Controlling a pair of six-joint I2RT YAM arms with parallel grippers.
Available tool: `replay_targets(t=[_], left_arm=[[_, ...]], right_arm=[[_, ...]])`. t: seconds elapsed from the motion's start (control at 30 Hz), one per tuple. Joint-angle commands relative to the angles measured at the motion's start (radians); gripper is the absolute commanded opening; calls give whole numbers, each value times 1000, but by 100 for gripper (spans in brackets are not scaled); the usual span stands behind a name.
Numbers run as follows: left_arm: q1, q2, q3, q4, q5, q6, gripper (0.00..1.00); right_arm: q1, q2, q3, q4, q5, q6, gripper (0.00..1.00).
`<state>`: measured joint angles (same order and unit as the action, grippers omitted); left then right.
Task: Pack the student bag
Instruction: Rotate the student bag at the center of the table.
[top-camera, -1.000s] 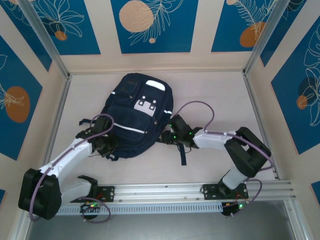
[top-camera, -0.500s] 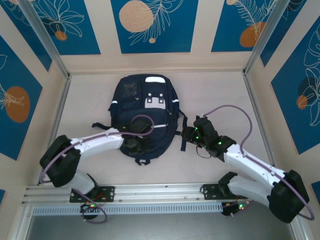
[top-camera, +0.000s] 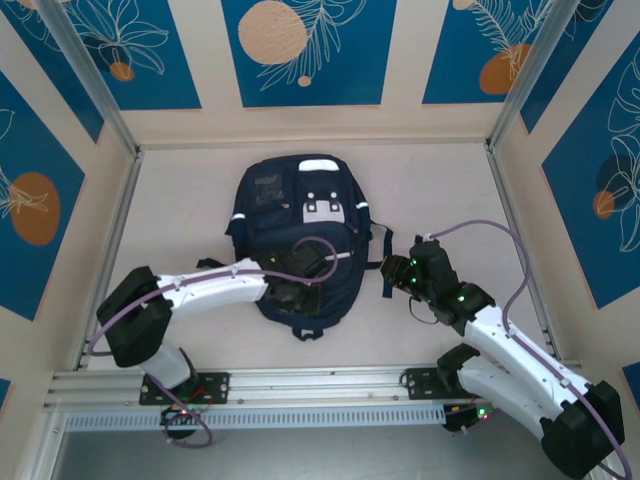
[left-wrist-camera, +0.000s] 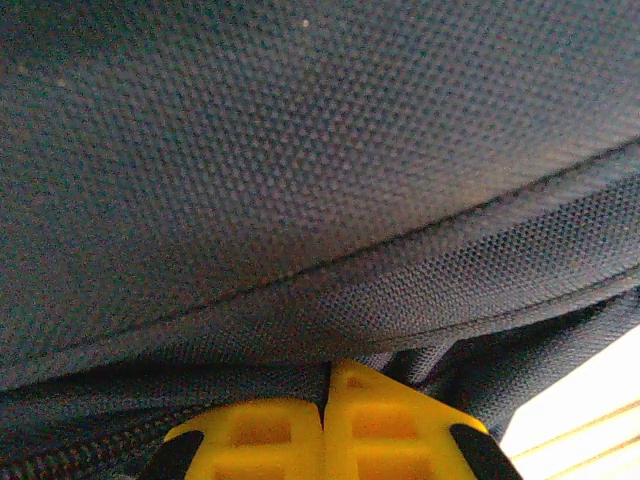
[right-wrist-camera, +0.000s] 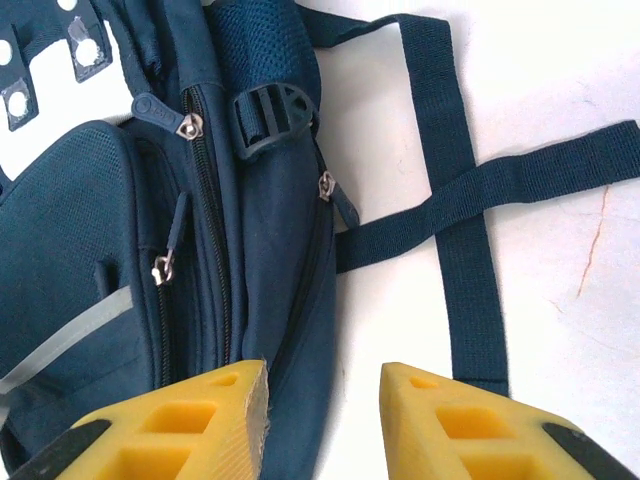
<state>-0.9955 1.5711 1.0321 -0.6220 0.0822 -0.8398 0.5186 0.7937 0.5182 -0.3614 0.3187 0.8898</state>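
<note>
— Where the bag (top-camera: 262, 232) lay on the table (top-camera: 440, 190), we saw the left gripper (left-wrist-camera: 326, 390) clenched against its fabric.
— And the right gripper (right-wrist-camera: 323, 385)?
— We found it released, empty, beside the bag's edge.

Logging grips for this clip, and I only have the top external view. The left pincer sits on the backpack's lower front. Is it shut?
Observer: Yes. In the left wrist view the left pincer has its yellow fingers pressed together against the student bag. I cannot tell whether any fabric is pinched between them.
Operator: And the right one?
Observer: In the right wrist view the right pincer is open with nothing between its fingers. Past the gap lie the bag's side edge and the bare table.
Operator: Any detail on that side?
Observer: Three zipper pulls show there, and two straps cross on the table.
</note>
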Motion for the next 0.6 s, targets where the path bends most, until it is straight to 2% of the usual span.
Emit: replay_targets(t=[0.0, 0.13, 0.3, 0.37, 0.4, 0.43, 0.47, 0.57], left_arm=[[-44, -52, -14, -39, 131, 123, 0], [-45, -82, -34, -45, 150, 140, 0], [-46, -115, -38, -35, 143, 191, 22], [-45, -133, -40, -48, 120, 214, 39], [-46, -152, -38, -61, 97, 231, 52], [-46, -177, -43, -59, 92, 254, 72], [-45, -207, -53, -48, 96, 269, 99], [-35, -332, -69, -4, 93, 308, 100]], right_arm=[[-12, -18, -27, -20, 0, -13, 35], [-19, -20, -34, -3, -15, -12, 36], [-20, -37, -20, 6, -36, -54, 41], [-19, -48, -3, -9, -36, -71, 47], [-20, -52, 7, -17, -41, -86, 53], [-20, -55, 21, -27, -53, -103, 69], [-23, -55, 34, -35, -70, -125, 100], [-33, -44, 89, -55, -132, -205, 99]])
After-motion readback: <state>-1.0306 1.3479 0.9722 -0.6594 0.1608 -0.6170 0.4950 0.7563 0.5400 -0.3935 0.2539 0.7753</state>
